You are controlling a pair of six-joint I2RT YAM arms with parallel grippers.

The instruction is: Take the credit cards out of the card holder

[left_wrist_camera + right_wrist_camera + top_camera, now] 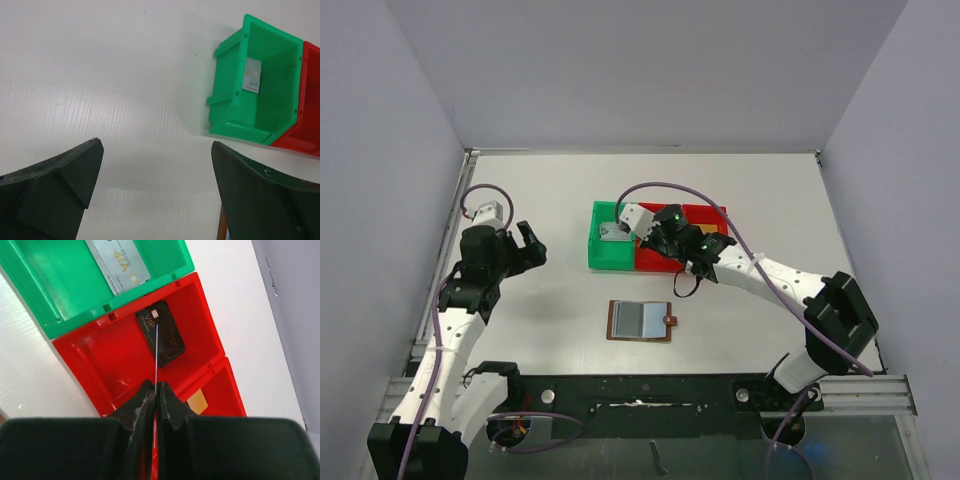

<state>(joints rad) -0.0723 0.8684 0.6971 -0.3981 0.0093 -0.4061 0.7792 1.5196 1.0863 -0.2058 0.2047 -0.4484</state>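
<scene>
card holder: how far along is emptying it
Done: a silver card lies in the green bin, a black card in the red bin, a gold card in the next red bin. In hand: the right gripper is shut on a thin card, edge-on, above the red bin; the left gripper is open, empty. Left: dropping that card. The card holder lies open; whether cards remain inside cannot be told.

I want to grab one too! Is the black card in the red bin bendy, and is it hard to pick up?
Probably stiff: the held card in the right fingers stands straight, edge-on. The black card looks thin and light. It lies flat on the red bin floor, so likely fiddly to lift.
</scene>
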